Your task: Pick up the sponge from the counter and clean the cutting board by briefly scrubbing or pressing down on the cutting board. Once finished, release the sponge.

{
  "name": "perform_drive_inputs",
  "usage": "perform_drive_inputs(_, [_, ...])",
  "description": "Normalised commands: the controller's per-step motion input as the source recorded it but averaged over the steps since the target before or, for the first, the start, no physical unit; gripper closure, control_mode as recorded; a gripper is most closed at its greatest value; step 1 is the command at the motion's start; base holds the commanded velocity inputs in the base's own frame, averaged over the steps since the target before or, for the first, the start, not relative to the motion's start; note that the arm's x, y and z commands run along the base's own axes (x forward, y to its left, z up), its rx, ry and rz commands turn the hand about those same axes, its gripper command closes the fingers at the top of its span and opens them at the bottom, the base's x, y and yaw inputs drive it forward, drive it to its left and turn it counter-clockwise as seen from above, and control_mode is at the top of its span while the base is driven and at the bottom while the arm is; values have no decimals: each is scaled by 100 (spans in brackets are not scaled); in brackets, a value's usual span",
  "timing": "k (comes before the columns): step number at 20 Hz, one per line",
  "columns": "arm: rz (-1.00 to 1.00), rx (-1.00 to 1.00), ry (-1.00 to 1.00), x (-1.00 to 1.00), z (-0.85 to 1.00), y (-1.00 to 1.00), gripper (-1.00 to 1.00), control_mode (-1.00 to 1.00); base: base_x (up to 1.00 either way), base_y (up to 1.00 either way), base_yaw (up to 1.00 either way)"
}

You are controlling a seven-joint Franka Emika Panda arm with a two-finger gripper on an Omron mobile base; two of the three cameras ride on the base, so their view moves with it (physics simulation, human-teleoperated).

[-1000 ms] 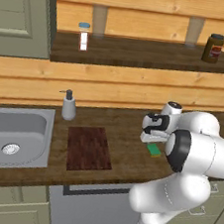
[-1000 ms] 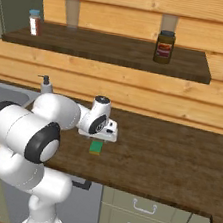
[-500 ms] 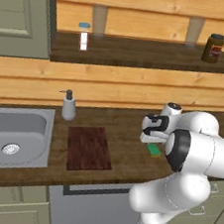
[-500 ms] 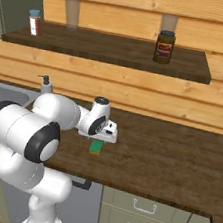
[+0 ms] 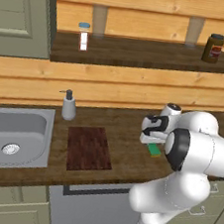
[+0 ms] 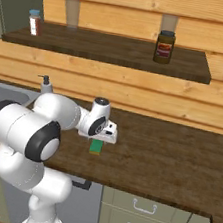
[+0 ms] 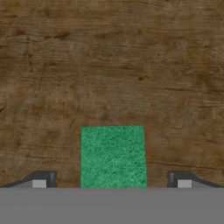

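Right now the sponge [image 7: 113,156] sits at the bottom centre of the hand view, its green top facing up, flat on the brown counter [image 7: 109,65]. We see the two dark fingertips [image 7: 43,178] rising at the lower left and lower right of that frame, one on each side of the sponge and both clear of it, so the gripper [image 7: 111,181] stands wide and holds nothing. We judge that this straddle is deliberate: the gap is centred over the block so the jaws can drop past its edges and close on its sides.

In the left base view the sponge [image 5: 154,149] peeks out just below the hand at centre right, and in the right base view it [image 6: 96,146] shows under the gripper [image 6: 102,134] near the middle of the frame. How far the tips are above the worktop we cannot tell.

The cutting board [image 5: 88,148] lies flat at centre left of the left base view, apart from the sponge and just beside the grey sink [image 5: 10,138]. A soap dispenser [image 5: 68,105] stands behind it. We take the grasp as the step in hand; the carry to the board and the scrub remain.
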Motion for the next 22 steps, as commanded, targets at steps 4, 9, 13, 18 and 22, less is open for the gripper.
perform_drive_inputs(4, [0,0,0,0,-35,0,-100,-100,0,0,0])
perform_drive_inputs(9, [0,0,0,0,-2,0,-100,-100,0,0,0])
perform_drive_inputs(13, [0,0,0,0,-12,0,-100,-100,0,0,0])
perform_drive_inputs(18, [0,0,0,0,-9,0,-100,-100,0,0,0])
perform_drive_inputs(22, [0,0,0,0,0,0,100,-100,0,0,0])
